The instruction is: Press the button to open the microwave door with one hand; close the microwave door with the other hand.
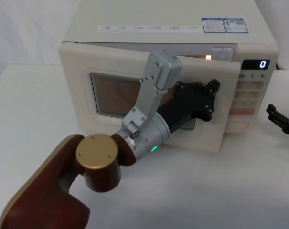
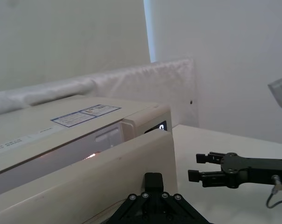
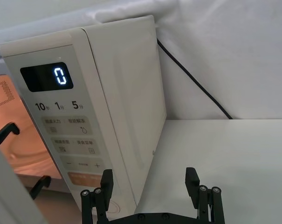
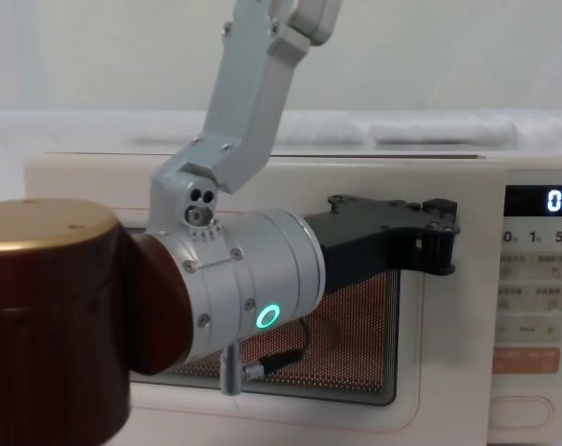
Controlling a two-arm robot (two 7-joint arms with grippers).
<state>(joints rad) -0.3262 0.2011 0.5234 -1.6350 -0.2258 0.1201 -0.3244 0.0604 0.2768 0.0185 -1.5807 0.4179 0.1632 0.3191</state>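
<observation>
Your microwave (image 1: 173,33) sits on the white table (image 1: 29,105) with its door (image 1: 87,90) swung partly open: in the head view the door's free edge stands out in front of the keypad strip (image 1: 251,90), and a lit gap shows along the top between door and cabinet. Your left gripper (image 1: 212,98) is against the outer face of the door near that free edge, with its black body laid across the dark window. In the chest view the same gripper (image 4: 440,240) reaches across the window toward the right edge of the door (image 4: 448,372); you cannot tell from any view whether its fingers are spread or pressed together. Your right gripper (image 1: 278,118) is off to the right of the microwave, low beside the keypad and apart from it. In the right wrist view its 2 fingers (image 3: 106,183) stand spread wide with nothing between them, pointing at the lower corner of the keypad. The button (image 4: 520,410) is the wide cream key at the very bottom of the strip, below the orange key (image 4: 529,356), and nothing touches it. The display (image 3: 46,77) reads 0, and the orange-lit interior (image 3: 10,126) shows beside the keypad in that view.
</observation>
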